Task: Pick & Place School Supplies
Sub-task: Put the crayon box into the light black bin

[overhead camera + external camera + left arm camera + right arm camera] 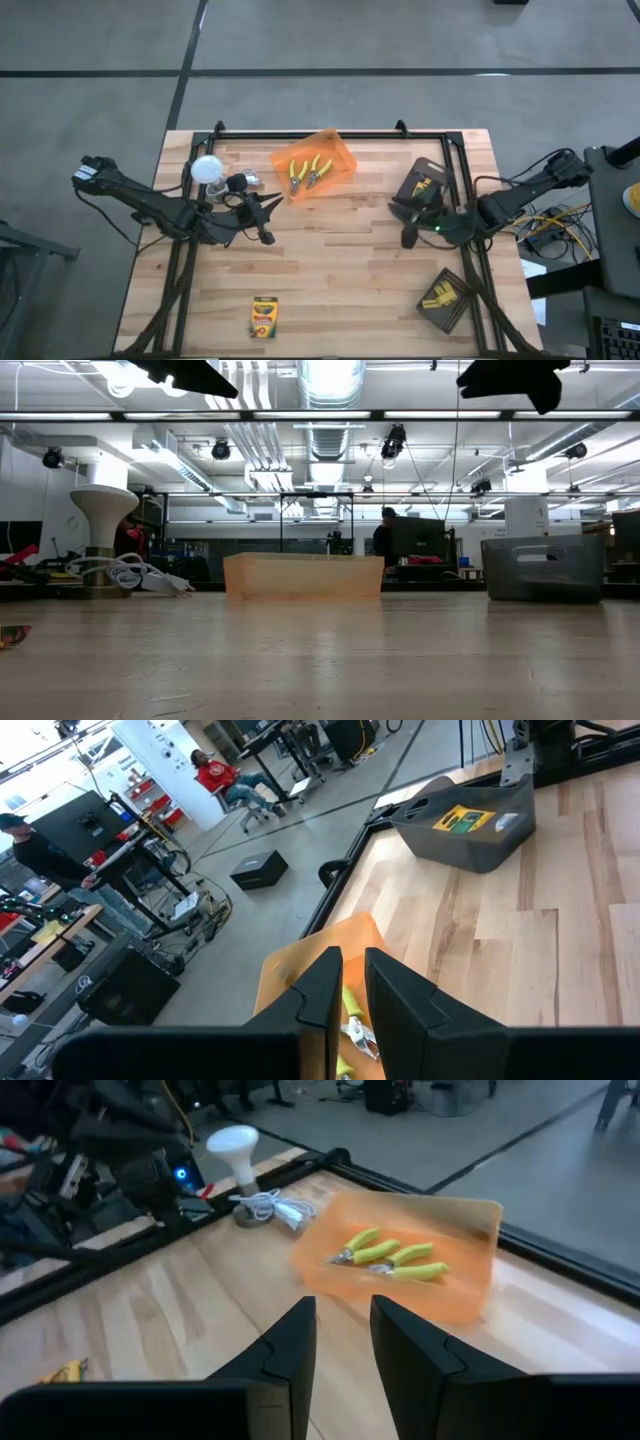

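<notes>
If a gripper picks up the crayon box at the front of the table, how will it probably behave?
The crayon box lies flat on the table, so it should not roll or tip. It looks like thin cardboard, probably light, and a hard squeeze may dent it. Being so low, it could slide when pushed.

Four camera positions around one wooden worktop (pixel 330 260)

The whole worktop is seen straight down from above in the high view; it is crossed level from one edge, toward the room, in the low view. The orange bin (pixel 315 165) near the far edge is faced closely by both wrist views, from opposite sides, and is shared by all four.
</notes>
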### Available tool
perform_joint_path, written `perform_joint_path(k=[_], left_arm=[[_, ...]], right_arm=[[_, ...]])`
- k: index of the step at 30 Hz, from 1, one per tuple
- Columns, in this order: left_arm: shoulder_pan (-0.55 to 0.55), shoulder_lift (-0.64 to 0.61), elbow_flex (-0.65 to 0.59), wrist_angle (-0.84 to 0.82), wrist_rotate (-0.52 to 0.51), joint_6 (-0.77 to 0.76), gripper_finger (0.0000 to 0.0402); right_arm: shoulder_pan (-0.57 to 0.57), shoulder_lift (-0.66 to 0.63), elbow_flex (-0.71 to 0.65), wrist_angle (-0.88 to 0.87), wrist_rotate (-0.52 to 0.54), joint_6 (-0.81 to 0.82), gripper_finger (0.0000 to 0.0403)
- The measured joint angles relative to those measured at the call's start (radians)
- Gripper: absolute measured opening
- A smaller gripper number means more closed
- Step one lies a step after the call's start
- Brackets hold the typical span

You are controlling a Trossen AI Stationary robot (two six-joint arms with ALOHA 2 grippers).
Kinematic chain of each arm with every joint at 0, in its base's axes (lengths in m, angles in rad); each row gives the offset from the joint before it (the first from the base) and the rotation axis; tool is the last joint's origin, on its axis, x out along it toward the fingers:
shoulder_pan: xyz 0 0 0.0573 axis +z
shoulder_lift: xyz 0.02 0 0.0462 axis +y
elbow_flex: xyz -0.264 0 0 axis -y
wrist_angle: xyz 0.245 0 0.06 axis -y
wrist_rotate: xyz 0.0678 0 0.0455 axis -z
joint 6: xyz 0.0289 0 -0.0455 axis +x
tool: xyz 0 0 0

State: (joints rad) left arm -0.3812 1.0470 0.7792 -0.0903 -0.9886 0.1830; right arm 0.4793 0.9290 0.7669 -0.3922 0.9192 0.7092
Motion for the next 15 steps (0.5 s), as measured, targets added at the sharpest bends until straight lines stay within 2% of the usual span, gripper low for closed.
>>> perform_joint_path(k=[8,15], left_arm=[[0.000,0.000,0.000,0.000,0.000,0.000,0.0053],[0.000,0.000,0.000,0.000,0.000,0.000,0.0053]], right_arm=[[0.004,0.159,-0.002,0.122,-0.021,-0.068,0.0112],[0.007,0.290,-0.002,0.397,-0.067,-0.408,0.0133]])
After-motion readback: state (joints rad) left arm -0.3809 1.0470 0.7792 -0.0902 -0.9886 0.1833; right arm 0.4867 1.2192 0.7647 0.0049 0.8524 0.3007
